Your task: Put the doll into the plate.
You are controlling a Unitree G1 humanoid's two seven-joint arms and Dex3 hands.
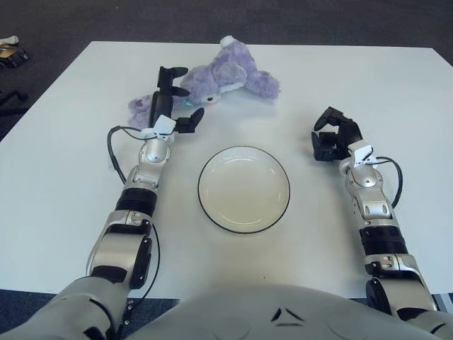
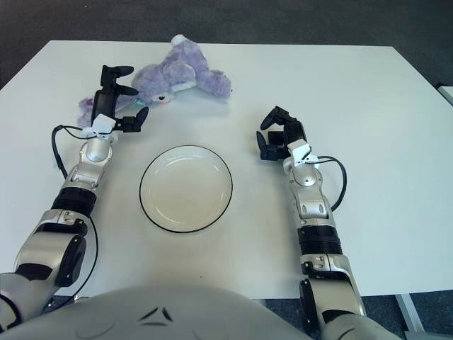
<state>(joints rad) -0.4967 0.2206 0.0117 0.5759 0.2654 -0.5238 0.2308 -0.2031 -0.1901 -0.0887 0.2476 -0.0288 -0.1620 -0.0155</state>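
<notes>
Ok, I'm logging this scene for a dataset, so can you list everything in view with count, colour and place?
doll: one, purple plush, lying at the far side of the table, beyond the plate and a little to the robot's left.
plate: one, white with a dark rim, at the table's middle, holding nothing.
table: one, white, under everything.
floor: dark, around the table; small items at its far left edge, too small to identify.
left hand: one, black, fingers spread, at the doll's near left end, holding nothing.
right hand: one, black, fingers curled, to the right of the plate, holding nothing.
</notes>
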